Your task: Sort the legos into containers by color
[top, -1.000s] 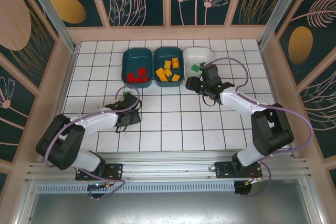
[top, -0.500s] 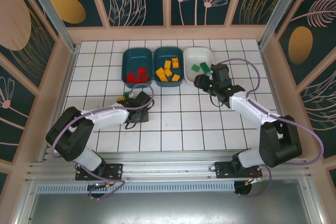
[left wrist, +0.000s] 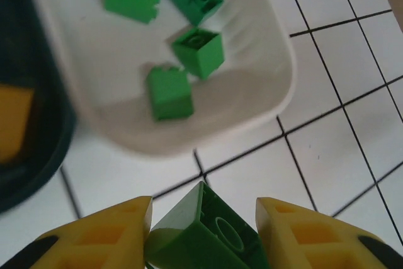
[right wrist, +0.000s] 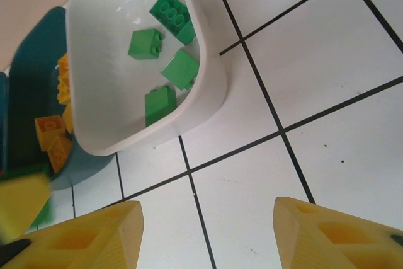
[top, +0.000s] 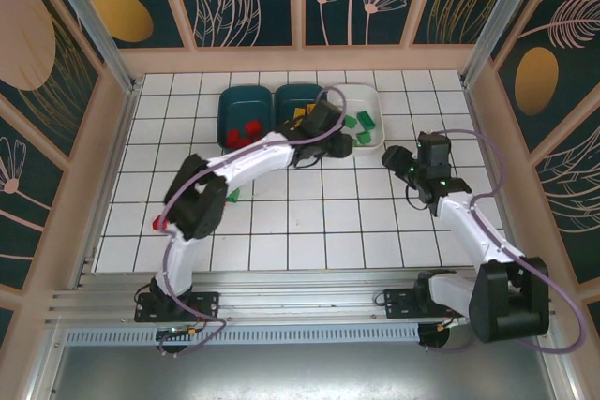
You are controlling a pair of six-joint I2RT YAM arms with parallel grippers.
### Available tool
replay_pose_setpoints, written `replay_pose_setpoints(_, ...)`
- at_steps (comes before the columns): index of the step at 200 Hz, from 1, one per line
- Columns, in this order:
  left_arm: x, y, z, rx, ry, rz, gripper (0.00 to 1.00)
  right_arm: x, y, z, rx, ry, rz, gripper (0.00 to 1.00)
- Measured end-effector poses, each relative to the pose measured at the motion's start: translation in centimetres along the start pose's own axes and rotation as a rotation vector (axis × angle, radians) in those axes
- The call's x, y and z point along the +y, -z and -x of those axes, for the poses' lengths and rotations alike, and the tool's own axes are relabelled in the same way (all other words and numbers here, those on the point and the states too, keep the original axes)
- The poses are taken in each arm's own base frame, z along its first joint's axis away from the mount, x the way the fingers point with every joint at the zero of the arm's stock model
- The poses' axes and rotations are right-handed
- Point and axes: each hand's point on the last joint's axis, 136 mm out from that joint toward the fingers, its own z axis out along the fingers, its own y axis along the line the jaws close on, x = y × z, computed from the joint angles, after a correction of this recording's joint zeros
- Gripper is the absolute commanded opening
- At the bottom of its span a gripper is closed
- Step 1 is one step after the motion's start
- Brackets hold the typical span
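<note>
One green brick (left wrist: pixel 211 237) pinched in left pincer (left wrist: pixel 203 218), just short of white tray (left wrist: pixel 255 100).
Tray lies at 12 o'clock from it; right pincer (right wrist: pixel 206 211) spread, empty, farther off.

Trays (top: pixel 354 88) abreast at the far side — legos (top: pixel 366 120) inside; perhaps two strays (top: pixel 232 196) nearer, left.

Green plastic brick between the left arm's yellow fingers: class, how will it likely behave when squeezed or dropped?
Probably rigid: the green plastic brick shows crisp edges between the yellow fingers. Its glossy faces sit tilted there, so it may twist or slip. Boxy, it would likely tumble, not roll.
</note>
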Motion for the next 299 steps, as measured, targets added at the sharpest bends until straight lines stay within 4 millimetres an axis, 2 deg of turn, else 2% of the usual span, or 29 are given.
replay_pose_setpoints(16, -1.0, -2.5, 1.7, -0.013, -0.025, -0.013, 0.28, -0.1, 0.6, 0.2, -0.013, -0.003, 0.006, 0.58)
replay_pose_setpoints(29, -1.4, -4.0, 2.7, -0.023, -0.038, -0.011, 0.34, -0.1, 1.1, 0.3, -0.019, -0.005, 0.009, 0.58)
replay_pose_setpoints(45, -1.4, -5.4, 3.4, -0.031, -0.053, 0.005, 0.54, -0.1, 1.4, 0.3, -0.019, -0.005, 0.012, 0.62)
replay_pose_setpoints(62, -1.2, -6.0, 3.8, -0.036, -0.057, 0.026, 0.75, -0.3, 1.5, 0.1, -0.009, 0.000, 0.005, 0.65)
replay_pose_setpoints(74, -0.9, -6.0, 3.6, -0.027, -0.064, 0.036, 0.83, -0.7, 1.5, -0.1, -0.001, 0.006, -0.012, 0.66)
replay_pose_setpoints(89, -0.7, -5.5, 3.5, -0.026, -0.072, 0.047, 0.87, -1.1, 1.5, -0.3, 0.006, 0.012, -0.030, 0.67)
replay_pose_setpoints(106, -0.1, -3.4, 2.4, 0.000, -0.077, 0.070, 0.91, -1.2, 1.5, -0.4, 0.009, 0.014, -0.037, 0.67)
replay_pose_setpoints(115, -0.4, -2.4, 2.9, -0.013, -0.078, 0.067, 0.93, -1.2, 1.5, -0.5, 0.011, 0.015, -0.038, 0.67)
replay_pose_setpoints(120, -0.5, -1.4, 3.6, -0.092, -0.075, 0.049, 0.94, -1.2, 1.5, -0.5, 0.011, 0.015, -0.036, 0.67)
replay_pose_setpoints(129, 1.5, 1.5, 1.4, -0.088, -0.071, 0.096, 0.95, -1.1, 1.6, -0.4, 0.009, 0.016, -0.033, 0.67)
replay_pose_setpoints(136, 3.4, 4.9, -0.9, -0.068, -0.067, 0.150, 0.96, -1.0, 1.6, -0.4, 0.008, 0.018, -0.027, 0.67)
replay_pose_setpoints(142, 4.6, 7.5, -2.0, -0.076, -0.063, 0.180, 0.96, -0.8, 1.6, -0.4, 0.007, 0.019, -0.021, 0.67)
replay_pose_setpoints(150, 5.7, 10.7, -2.3, -0.113, -0.048, 0.203, 0.95, -0.4, 1.6, -0.4, 0.008, 0.018, -0.004, 0.67)
replay_pose_setpoints(163, 7.6, 15.3, -1.5, -0.216, 0.004, 0.224, 0.95, 0.1, 1.5, -0.5, 0.015, 0.015, 0.025, 0.67)
replay_pose_setpoints(172, 9.5, 17.4, -1.0, -0.278, 0.053, 0.243, 0.94, 0.6, 1.3, -0.5, 0.018, 0.011, 0.047, 0.67)
replay_pose_setpoints(179, 11.3, 18.3, -1.2, -0.304, 0.086, 0.271, 0.94, 0.9, 1.1, -0.5, 0.022, 0.006, 0.060, 0.67)
replay_pose_setpoints(189, 14.2, 18.7, -2.3, -0.310, 0.126, 0.332, 0.93, 1.2, 0.8, -0.7, 0.033, 0.003, 0.076, 0.67)
replay_pose_setpoints(201, 17.3, 18.0, -4.7, -0.265, 0.155, 0.410, 0.91, 1.5, 0.4, -1.0, 0.049, 0.003, 0.088, 0.67)
replay_pose_setpoints(213, 19.3, 17.0, -7.4, -0.200, 0.168, 0.467, 0.89, 1.9, 0.1, -1.5, 0.066, 0.006, 0.099, 0.67)
replay_pose_setpoints(226, 20.8, 16.4, -9.2, -0.148, 0.184, 0.510, 0.88, 2.1, -0.1, -1.8, 0.076, 0.010, 0.106, 0.67)
replay_pose_setpoints(275, 27.3, 16.0, -10.3, -0.108, 0.312, 0.636, 0.84, 2.7, -0.1, -2.0, 0.081, 0.004, 0.119, 0.67)
replay_pose_setpoints(299, 28.8, 14.9, -11.1, -0.066, 0.323, 0.656, 0.79, 2.8, -0.2, -2.4, 0.089, 0.008, 0.123, 0.67)
